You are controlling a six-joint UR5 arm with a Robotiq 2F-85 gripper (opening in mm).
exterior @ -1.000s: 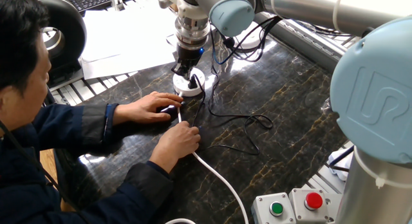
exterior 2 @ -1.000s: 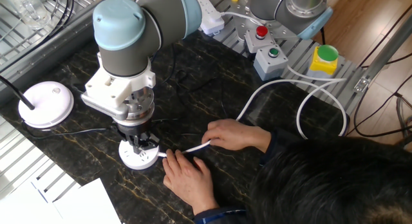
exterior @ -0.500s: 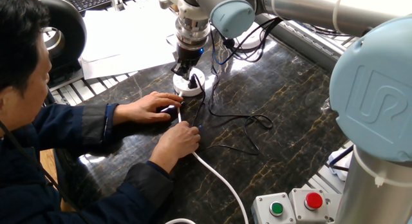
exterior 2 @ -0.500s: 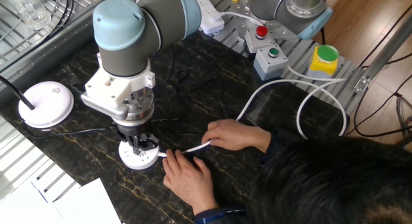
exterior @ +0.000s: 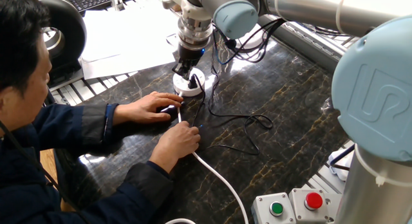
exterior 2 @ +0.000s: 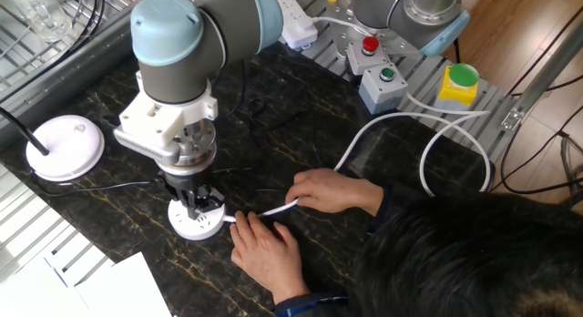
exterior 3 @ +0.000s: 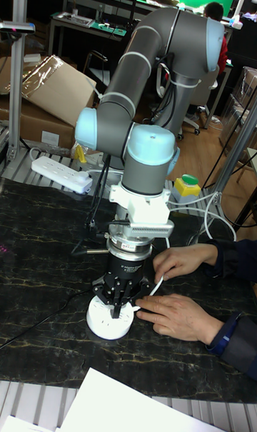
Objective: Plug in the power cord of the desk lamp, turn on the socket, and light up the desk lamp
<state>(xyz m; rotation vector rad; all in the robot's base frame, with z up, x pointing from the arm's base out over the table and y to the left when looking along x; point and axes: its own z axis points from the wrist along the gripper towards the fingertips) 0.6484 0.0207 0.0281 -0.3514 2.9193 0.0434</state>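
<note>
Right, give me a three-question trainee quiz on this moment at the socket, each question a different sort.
1. True or false: the gripper is directly above the socket.
2. Multiple choice: what are the person's hands resting on or next to? A) the thick white cable beside the socket B) the desk lamp C) the red button
3. Fill in: the desk lamp sits on the dark ____ table, apart from the socket.

Key: 1 true; 2 A; 3 marble-patterned.
</note>
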